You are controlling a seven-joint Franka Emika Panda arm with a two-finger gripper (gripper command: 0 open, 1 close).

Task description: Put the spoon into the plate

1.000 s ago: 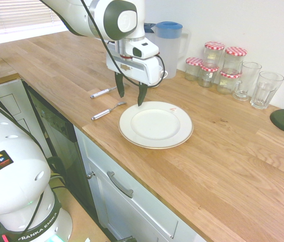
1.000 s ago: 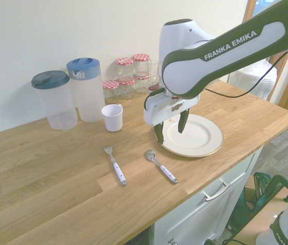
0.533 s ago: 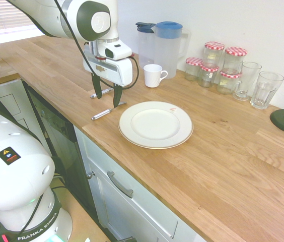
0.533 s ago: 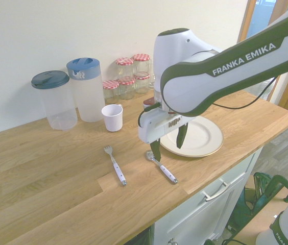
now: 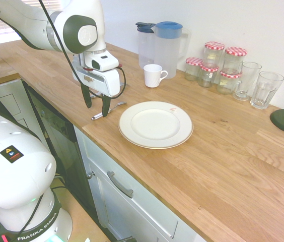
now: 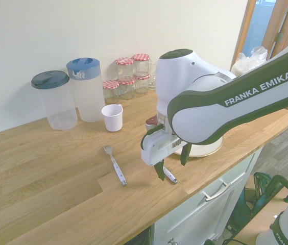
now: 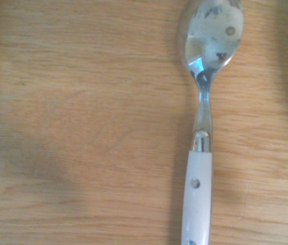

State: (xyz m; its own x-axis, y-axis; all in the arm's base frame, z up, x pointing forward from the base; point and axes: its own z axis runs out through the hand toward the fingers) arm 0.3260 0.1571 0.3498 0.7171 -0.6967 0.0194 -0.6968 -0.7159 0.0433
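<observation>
Where wood runs, spoon (image 7: 201,127) gleams.

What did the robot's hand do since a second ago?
The open fingers moved away from the plate and along the counter, and now hang over the spoon. Nothing was grabbed or let go. The spoon, plate, fork and cup stayed put.

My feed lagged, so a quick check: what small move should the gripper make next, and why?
Probably lower straight down around the spoon's handle, then close. The gripper is open and holds nothing. It hovers over the spoon, which lies flat on the counter beside the plate, not in it.
</observation>
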